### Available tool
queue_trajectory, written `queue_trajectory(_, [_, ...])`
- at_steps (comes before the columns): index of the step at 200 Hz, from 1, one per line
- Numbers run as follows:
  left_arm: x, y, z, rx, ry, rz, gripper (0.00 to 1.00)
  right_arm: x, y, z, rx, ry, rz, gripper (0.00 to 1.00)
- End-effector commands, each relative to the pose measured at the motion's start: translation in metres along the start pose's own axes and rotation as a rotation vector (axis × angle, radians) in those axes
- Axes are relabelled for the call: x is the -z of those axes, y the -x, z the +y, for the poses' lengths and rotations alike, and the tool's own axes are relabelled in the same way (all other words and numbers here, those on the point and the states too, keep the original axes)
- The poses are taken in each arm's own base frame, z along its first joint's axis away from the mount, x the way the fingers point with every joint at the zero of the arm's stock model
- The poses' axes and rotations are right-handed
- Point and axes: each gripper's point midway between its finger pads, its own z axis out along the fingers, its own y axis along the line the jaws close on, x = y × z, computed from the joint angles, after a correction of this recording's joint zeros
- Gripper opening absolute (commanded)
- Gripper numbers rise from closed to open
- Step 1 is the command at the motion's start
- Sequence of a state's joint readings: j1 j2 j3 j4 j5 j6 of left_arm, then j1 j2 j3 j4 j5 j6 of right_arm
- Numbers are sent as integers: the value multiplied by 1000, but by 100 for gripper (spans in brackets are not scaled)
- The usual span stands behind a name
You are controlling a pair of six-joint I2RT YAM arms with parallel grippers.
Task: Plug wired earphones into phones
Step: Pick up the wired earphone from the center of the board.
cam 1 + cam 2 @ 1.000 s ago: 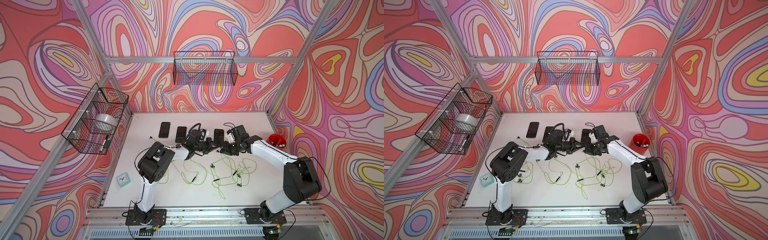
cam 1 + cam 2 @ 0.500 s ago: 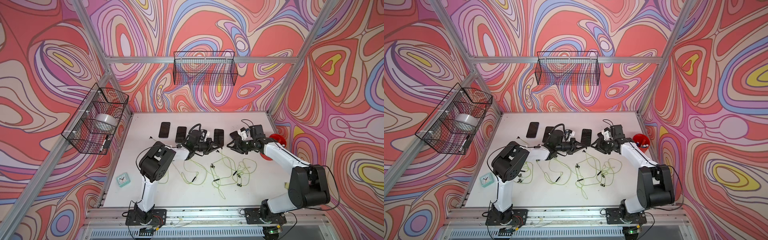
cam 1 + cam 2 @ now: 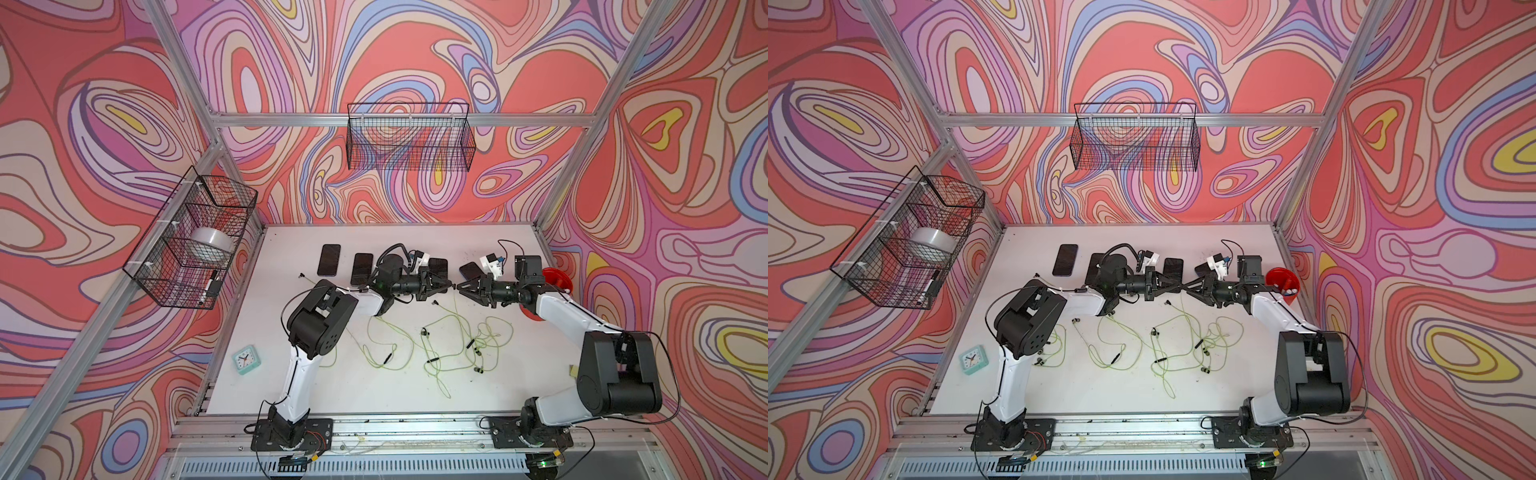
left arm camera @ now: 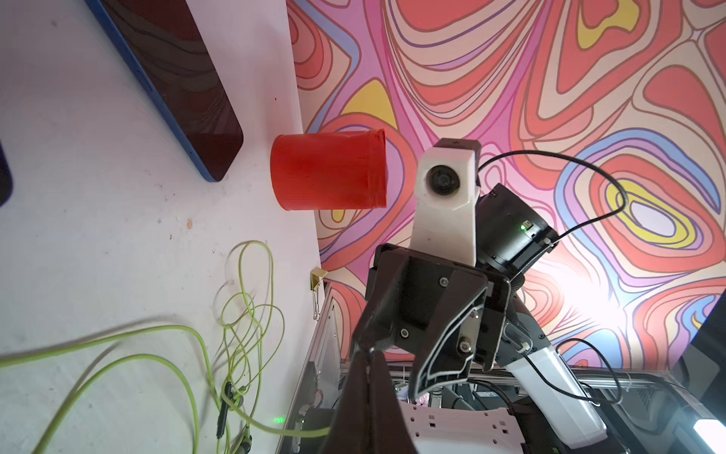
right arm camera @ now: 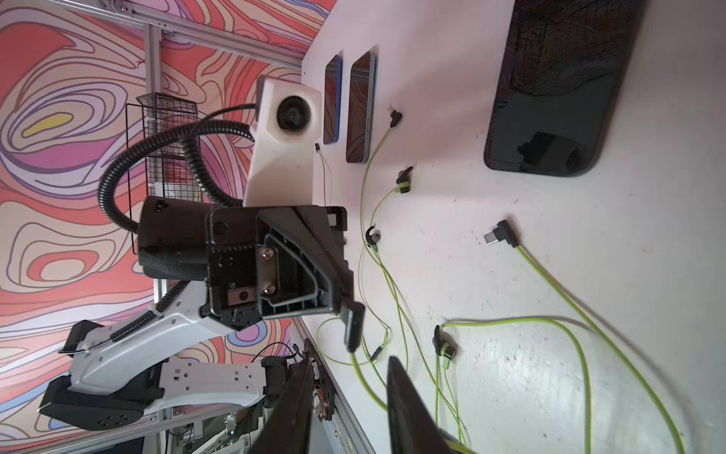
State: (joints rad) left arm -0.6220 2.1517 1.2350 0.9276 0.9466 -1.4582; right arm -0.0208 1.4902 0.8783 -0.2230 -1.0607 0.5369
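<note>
Overhead, we see a white table inside a booth with swirling pink, red and lilac walls. Two white-and-black robot arms reach in from the near edge, and their tips meet nose to nose above the middle of the table.

The left gripper is clamped tight on a small dark plug. From the right wrist camera we see the plug pinched at its tip, with a yellow-green cord trailing from it. The right gripper faces it with its jaws parted and nothing between them, and the plug sits just in front of that gap. We cannot tell whether the right gripper touches it.

Four black phones lie flat, screens up, in a row across the far part of the table. The two toward the left arm's side are in plain sight. The third phone and the fourth phone are partly hidden behind the wrists.

The earphones sprawl in loose yellow-green loops over the middle of the table, between the arms and nearer than the phones. A second plug lies loose on the table near the third phone's end, not touching it.

A red cup stands at the table's right edge. A small mint-green clock sits near the left edge.
</note>
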Motion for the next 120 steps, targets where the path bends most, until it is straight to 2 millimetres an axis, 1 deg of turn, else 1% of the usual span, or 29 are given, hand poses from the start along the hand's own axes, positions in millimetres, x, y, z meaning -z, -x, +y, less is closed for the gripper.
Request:
queue_trajectory(1, [-1, -1, -19, -34, -73, 29, 0, 0, 3, 7, 23, 50, 7, 31])
queue_trajectory(35, [-2, -1, -23, -46, -82, 30, 0, -3, 6, 5, -4, 74, 7, 27])
queue_trajectory(63, [-3, -2, -23, -48, -92, 34, 0, -4, 6, 3, -3, 73, 3, 25])
queue_trajectory(91, [-5, -4, -21, -48, -92, 37, 0, -5, 8, 3, -4, 75, 5, 21])
queue_trajectory(120, [-6, -4, -21, -48, -92, 35, 0, -6, 7, 0, -12, 76, 9, 21])
